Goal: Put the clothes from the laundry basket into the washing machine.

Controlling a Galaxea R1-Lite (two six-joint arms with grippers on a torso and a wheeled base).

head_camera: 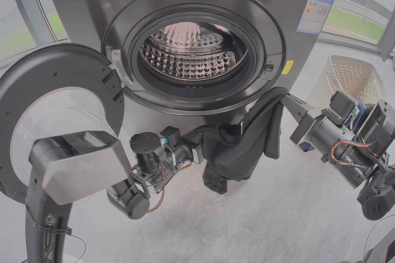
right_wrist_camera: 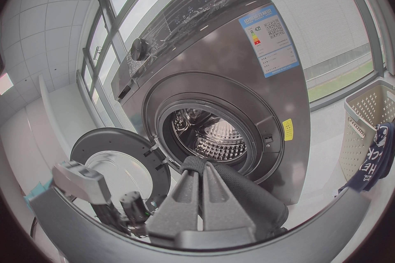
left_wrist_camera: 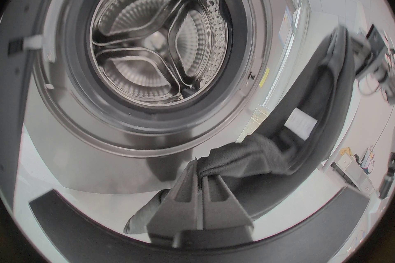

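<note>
1. The left hand (left_wrist_camera: 200, 179) is clamped on a ribbed edge of the black garment (head_camera: 242, 144), with the cloth pinched between its closed fingers.
2. The right hand (right_wrist_camera: 201, 173) is closed in the same way on another fold of that garment, gripping it at the fingertips.
3. In the head view the garment hangs stretched between both hands. It is in front of the washing machine (head_camera: 94, 9), just below the lower rim of the opening.
4. The end held by the right hand sits higher, near 5 o'clock of the door ring. The end held by the left hand sits lower, at about 6 o'clock.
5. The loose bulk sags toward the grey floor (head_camera: 247, 227); I cannot tell whether it touches.
6. The drum (head_camera: 193, 58) lies at 12 o'clock from the garment, its perforated steel wall showing through the round opening.
7. The door (head_camera: 53, 70) stands swung wide at 9 o'clock of the opening, close to the left arm.
8. The laundry basket (head_camera: 354, 74) stands on the floor at 3 o'clock of the machine, behind the right arm. A dark blue garment (right_wrist_camera: 376, 159) is draped over its rim.
</note>
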